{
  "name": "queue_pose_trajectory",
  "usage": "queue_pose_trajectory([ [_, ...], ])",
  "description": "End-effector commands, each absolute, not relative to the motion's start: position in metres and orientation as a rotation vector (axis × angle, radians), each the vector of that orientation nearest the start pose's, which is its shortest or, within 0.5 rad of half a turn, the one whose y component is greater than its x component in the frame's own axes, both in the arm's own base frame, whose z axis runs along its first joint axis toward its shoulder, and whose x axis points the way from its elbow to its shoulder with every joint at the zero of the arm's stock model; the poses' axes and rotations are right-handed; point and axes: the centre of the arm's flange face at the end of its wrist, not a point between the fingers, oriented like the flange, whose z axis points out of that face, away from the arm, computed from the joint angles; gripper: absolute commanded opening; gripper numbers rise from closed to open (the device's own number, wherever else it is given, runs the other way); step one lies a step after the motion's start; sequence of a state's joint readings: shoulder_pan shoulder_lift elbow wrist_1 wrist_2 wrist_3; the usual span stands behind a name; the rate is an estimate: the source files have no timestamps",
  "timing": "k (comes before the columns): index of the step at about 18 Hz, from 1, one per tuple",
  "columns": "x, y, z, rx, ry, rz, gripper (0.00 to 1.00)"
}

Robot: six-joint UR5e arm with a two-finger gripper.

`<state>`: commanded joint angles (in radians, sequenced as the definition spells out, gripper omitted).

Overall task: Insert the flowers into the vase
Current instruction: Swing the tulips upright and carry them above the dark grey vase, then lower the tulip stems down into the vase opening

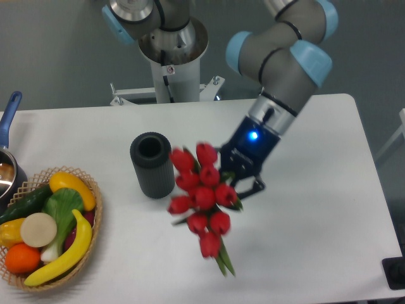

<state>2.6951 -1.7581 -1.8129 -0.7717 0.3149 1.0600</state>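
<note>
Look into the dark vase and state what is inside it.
The vase stands upright with its mouth open. Only dark interior shows; no stems or blooms are in it. Its bottom is too dark to see. The flowers are beside it, held in the gripper.

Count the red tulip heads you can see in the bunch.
About 10, all in the flowers held by the gripper right of the vase. Motion blur and overlap may hide more.
</note>
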Motion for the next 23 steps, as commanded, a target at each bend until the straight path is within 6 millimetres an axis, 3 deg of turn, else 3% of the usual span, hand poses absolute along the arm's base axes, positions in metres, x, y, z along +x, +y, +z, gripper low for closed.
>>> queue_pose_trajectory([
  [8, -0.352, 0.4, 0.439, -1.656, 0.175, -0.401, 0.0],
  [13, -0.322, 0.387, 0.433, -1.644, 0.161, -0.423, 0.0],
  [23, -0.291, 0.375, 0.406, -1.645, 0.163, -0.432, 0.0],
])
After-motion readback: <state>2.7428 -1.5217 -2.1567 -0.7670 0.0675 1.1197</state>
